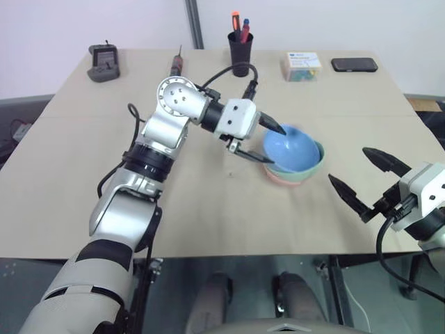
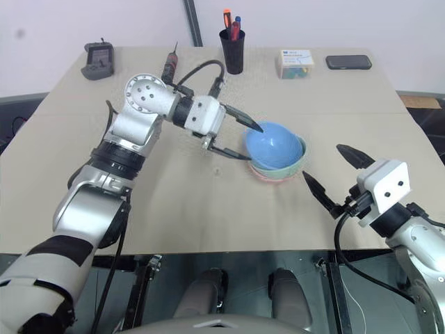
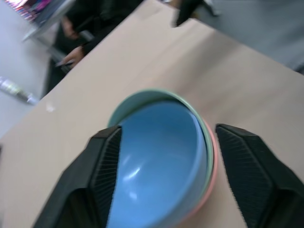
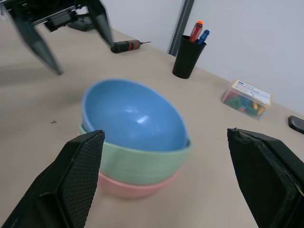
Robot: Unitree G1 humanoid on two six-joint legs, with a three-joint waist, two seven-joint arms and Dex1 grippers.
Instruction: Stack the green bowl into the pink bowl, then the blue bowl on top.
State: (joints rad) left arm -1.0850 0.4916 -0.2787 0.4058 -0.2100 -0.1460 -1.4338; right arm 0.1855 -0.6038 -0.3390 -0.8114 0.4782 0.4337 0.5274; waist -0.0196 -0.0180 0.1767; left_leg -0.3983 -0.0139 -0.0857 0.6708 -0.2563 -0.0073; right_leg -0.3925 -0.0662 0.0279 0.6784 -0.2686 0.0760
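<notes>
While the head views take in the whole table [image 1: 208, 209], the wrist views give details they lack: the right wrist view shows the three bowls in profile, and the left wrist view looks down into them, with dark, blurred shapes beyond the table's edge that cannot be told. At far left sits one dark handheld device [image 1: 104, 62], then one screwdriver [image 1: 176, 64] with a dark handle, one black cup [image 1: 240, 52] holding pens, one clear box [image 1: 301, 67] of coloured bits, and one black phone [image 1: 354, 65] at far right. Three bowls make a single stack right of the table's centre: the pink bowl [image 4: 128, 186] on the table, the green bowl [image 4: 137, 160] in it, the blue bowl [image 1: 290, 148] on top, tilted. From the left, the left gripper [image 1: 267, 143] stands wide and empty, its fingers just beside the blue bowl's left rim, not closed on it. Near the right edge, the right gripper [image 1: 367, 179] hangs wide and empty, apart from the stack.
</notes>
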